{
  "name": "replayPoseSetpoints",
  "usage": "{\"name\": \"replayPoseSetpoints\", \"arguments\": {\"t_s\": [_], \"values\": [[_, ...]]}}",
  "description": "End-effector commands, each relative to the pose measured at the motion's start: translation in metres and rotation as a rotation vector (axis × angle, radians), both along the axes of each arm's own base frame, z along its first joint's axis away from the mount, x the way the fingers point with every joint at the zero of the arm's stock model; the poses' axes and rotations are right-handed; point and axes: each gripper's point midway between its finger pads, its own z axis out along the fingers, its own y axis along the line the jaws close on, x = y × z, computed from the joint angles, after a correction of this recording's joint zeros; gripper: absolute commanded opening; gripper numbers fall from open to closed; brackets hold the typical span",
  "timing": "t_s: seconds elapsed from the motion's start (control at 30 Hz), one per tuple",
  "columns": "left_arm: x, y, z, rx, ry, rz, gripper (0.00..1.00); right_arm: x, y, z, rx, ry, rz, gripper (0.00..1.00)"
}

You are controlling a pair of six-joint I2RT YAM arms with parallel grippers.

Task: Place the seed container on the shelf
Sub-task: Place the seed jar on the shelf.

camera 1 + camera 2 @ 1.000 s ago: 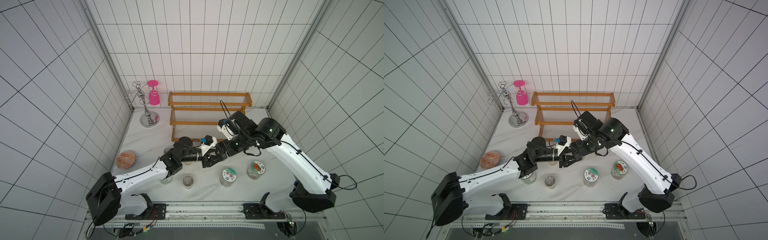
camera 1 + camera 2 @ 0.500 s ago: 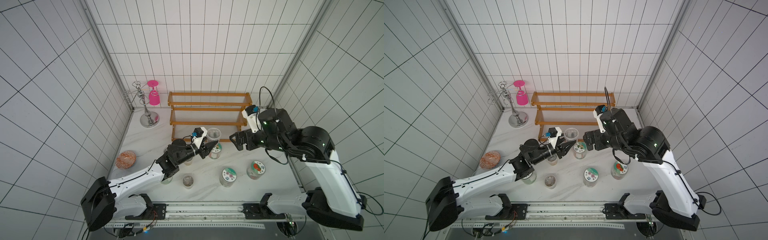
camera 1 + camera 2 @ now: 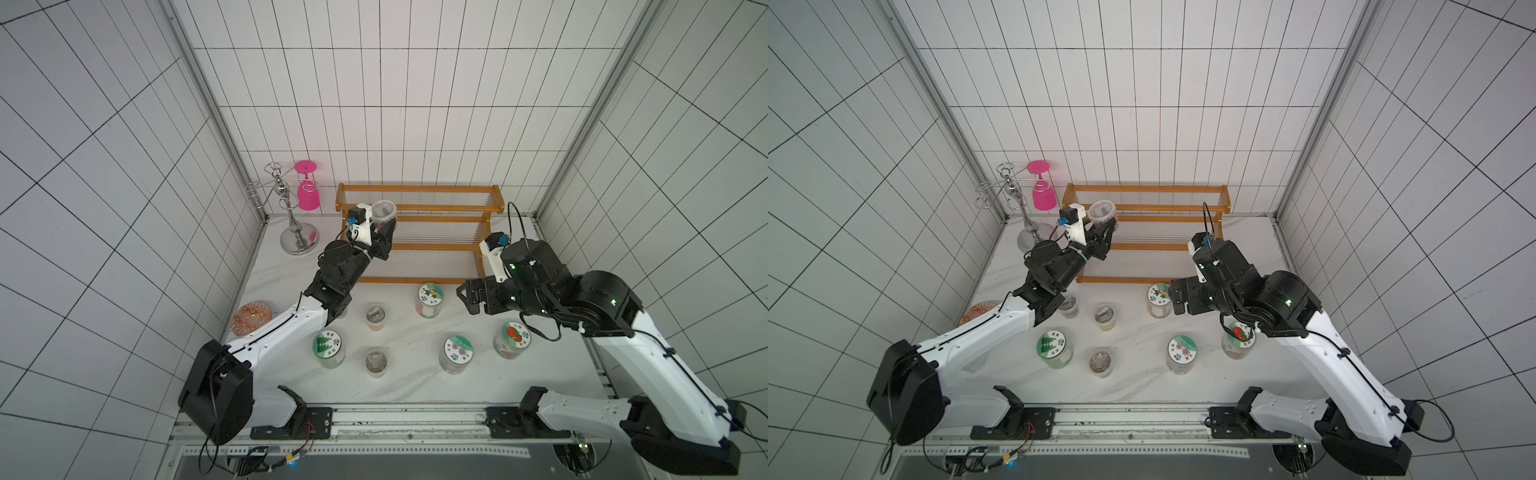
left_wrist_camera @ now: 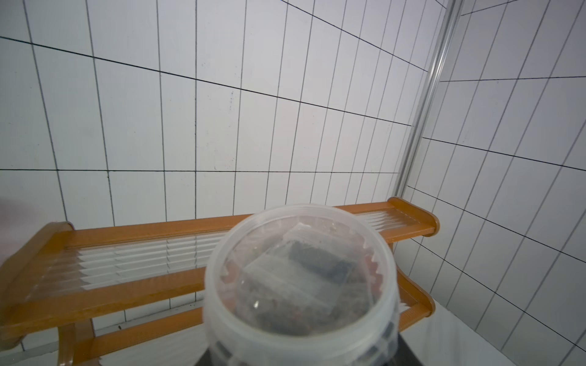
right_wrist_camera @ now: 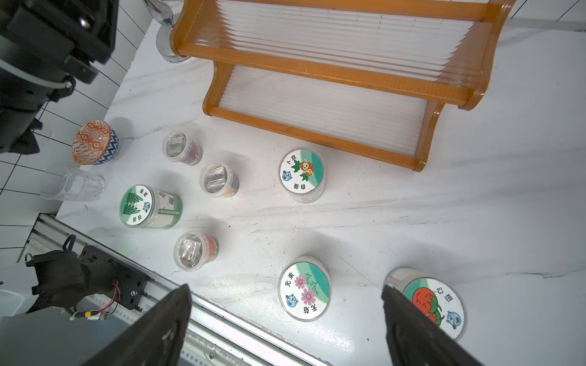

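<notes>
The seed container (image 3: 383,210) (image 3: 1101,211) is a small clear tub with dark packets inside. My left gripper (image 3: 384,226) (image 3: 1105,227) is shut on it and holds it upright in the air, at the left end of the shelf (image 3: 419,189) (image 3: 1146,189) and level with its upper tiers. In the left wrist view the seed container (image 4: 301,275) hides the jaws, with the shelf (image 4: 126,231) just behind it. My right gripper (image 3: 467,297) (image 3: 1177,301) (image 5: 285,287) hangs open above the table's right side, holding nothing.
Labelled jars (image 3: 429,299) (image 3: 328,347) (image 3: 457,353) (image 3: 513,338) and three small clear tubs (image 3: 375,316) (image 3: 376,361) stand in front of the shelf. A chrome stand (image 3: 297,241) with a pink glass (image 3: 307,195) is at the back left. A patterned bowl (image 3: 252,318) and a clear glass (image 5: 76,188) sit at the left edge.
The two grippers have separated from the table's middle. My left arm has lifted the seed container up and back to the shelf's left end. My right arm has withdrawn to the right.
</notes>
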Motion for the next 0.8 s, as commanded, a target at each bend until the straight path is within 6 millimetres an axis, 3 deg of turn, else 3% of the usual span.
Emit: {"name": "replayPoseSetpoints", "arguments": {"t_s": [0.0, 0.13, 0.37, 0.77], "values": [[0.021, 0.020, 0.024, -0.036, -0.048, 0.092, 0.43, 0.003, 0.003, 0.001, 0.037, -0.002, -0.016, 0.97], [0.044, 0.033, 0.030, -0.005, -0.058, 0.177, 0.42, 0.004, 0.002, -0.003, 0.029, -0.003, -0.019, 0.97], [0.085, 0.047, 0.019, 0.064, -0.029, 0.281, 0.42, 0.006, 0.004, -0.008, 0.022, 0.001, -0.019, 0.97], [0.127, 0.060, -0.007, 0.112, 0.049, 0.337, 0.42, 0.007, 0.005, -0.013, 0.021, 0.004, -0.020, 0.97]]}}
